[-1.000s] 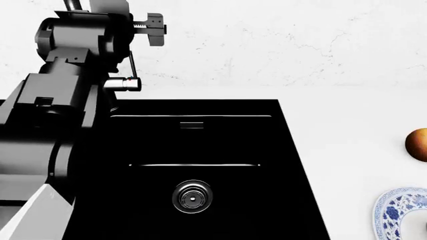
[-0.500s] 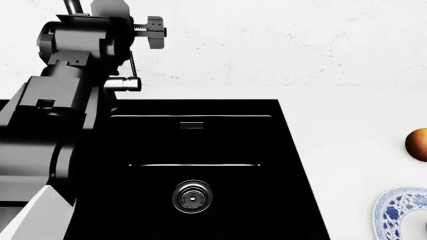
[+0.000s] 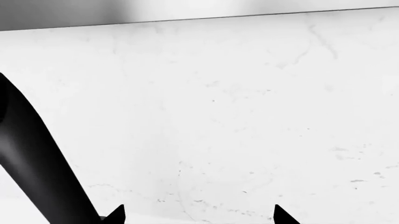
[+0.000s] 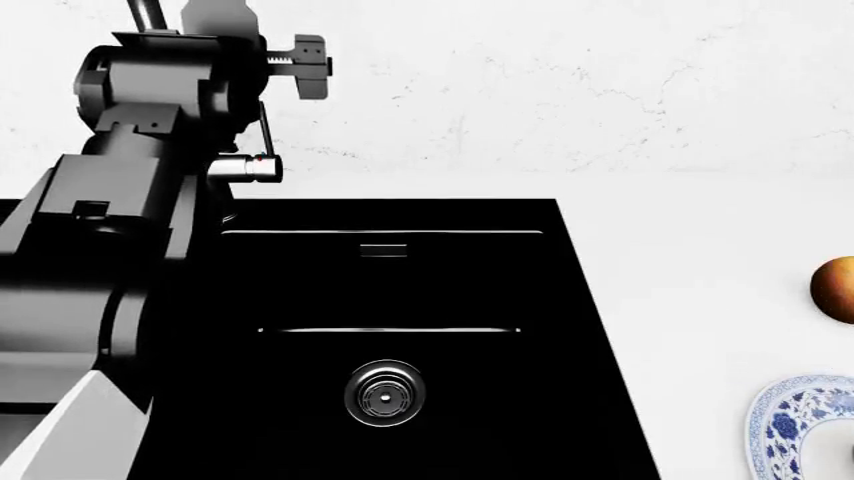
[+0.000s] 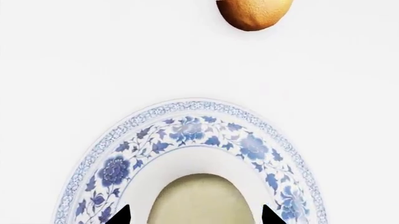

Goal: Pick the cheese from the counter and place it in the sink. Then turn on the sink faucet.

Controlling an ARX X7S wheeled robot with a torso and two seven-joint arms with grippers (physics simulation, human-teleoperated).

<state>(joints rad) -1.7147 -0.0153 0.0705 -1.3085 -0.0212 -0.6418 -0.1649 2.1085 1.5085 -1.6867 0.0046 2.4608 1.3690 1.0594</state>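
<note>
The cheese (image 5: 201,199) is seen resting on a blue-patterned plate (image 5: 187,128) on the counter (image 4: 707,260), near its front edge, right of the sink (image 4: 400,290). The right gripper (image 5: 190,215) is held spread above it, empty. The left gripper (image 3: 196,215), likewise parted, is raised beside the sink faucet (image 3: 37,163) at the counter's back edge.

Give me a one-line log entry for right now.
cheese: on plate, between open right hand tips | sink: empty | left hand: open beside faucet
</note>
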